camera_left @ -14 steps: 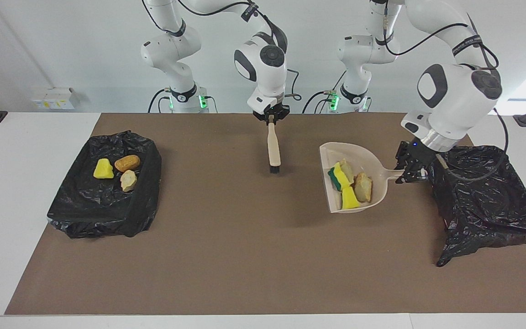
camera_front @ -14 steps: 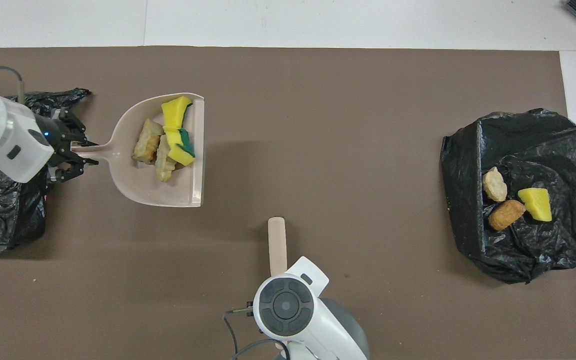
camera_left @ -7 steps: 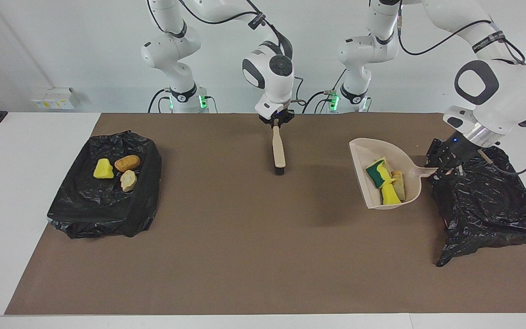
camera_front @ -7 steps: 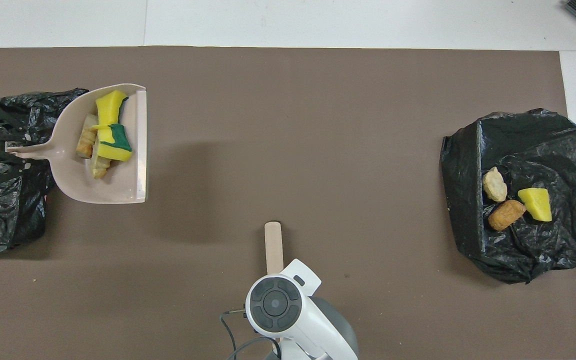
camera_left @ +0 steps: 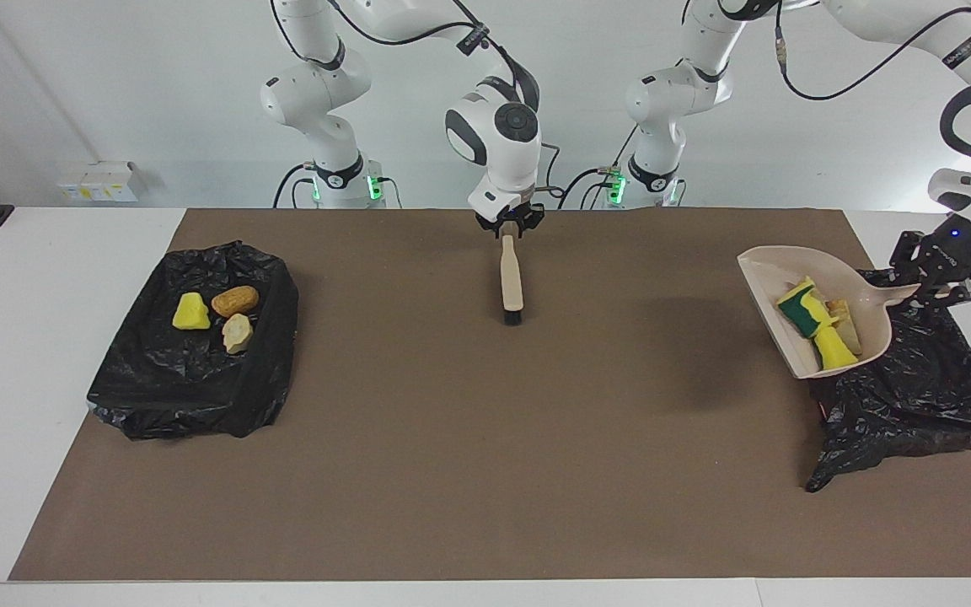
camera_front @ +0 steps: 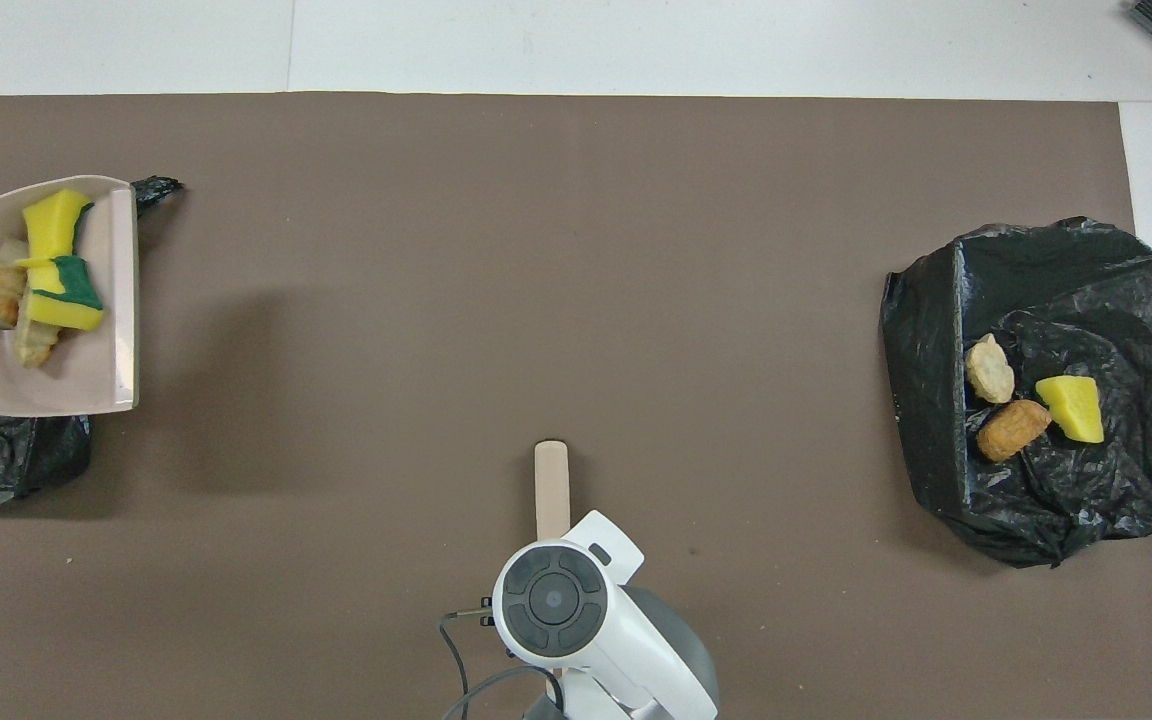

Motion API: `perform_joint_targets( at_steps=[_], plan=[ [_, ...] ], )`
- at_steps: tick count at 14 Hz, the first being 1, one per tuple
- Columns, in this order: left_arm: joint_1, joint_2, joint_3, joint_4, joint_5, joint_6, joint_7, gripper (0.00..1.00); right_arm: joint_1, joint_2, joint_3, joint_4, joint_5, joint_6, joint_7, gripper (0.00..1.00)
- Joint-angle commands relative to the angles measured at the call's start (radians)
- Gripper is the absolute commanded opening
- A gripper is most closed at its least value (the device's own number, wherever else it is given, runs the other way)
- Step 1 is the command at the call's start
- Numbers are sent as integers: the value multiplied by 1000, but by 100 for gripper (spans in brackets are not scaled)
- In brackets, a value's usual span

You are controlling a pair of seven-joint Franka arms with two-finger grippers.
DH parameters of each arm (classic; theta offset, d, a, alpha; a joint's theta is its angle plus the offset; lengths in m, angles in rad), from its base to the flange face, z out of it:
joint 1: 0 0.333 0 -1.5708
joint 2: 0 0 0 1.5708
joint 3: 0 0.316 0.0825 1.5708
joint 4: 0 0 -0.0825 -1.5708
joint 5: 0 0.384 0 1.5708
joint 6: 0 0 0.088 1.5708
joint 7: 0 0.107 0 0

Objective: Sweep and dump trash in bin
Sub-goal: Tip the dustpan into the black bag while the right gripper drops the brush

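Facing view: the left claw [camera_left: 936, 282] is clenched on the handle of the dustpan [camera_left: 869, 316]. It holds the pan up in the air and tilted, over the edge of the black bin bag [camera_left: 915, 396] at the left arm's end of the counter [camera_left: 30, 337]. The scraps [camera_left: 814, 324] sit bunched inside the pan: yellow sponge bits, one with a green face, plus a couple of tan bread lumps. The pan's straight open lip points toward the middle of the counter. In the overhead view the handle end of the pan runs off the frame edge.

The right claw [camera_left: 509, 226] is right at the top end of the brush [camera_left: 509, 278] handle, close to the robots' edge of the brown mat [camera_left: 485, 438]. Honestly can't tell if it's gripping the brush or has let go. The bristles point away from the robots.

The second black bag [camera_left: 190, 371] sits at the right arm's end, just inside the mat edge, with three loose scraps [camera_left: 216, 316] on top. A wide stretch of mat runs from the brush out to each bag.
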Motion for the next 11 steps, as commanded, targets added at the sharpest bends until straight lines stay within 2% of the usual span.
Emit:
perform_joint_targets(
  at_steps=[1,3,6,11],
  plan=[
    [52,52,-10,101,94,-10,101,0,-61,0,-1,69,-11,-15,-40,100],
    [78,56,-4,109,163,63,125,0,-126,-15,-4,120,-20,-15,-54,100],
    [79,54,-3,80,396,204,69,0,-245,-35,-5,181,-77,-19,-56,100],
    [30,0,-3,-33,735,260,-157,0,-385,-43,-7,241,-172,-33,-64,100]
  ],
)
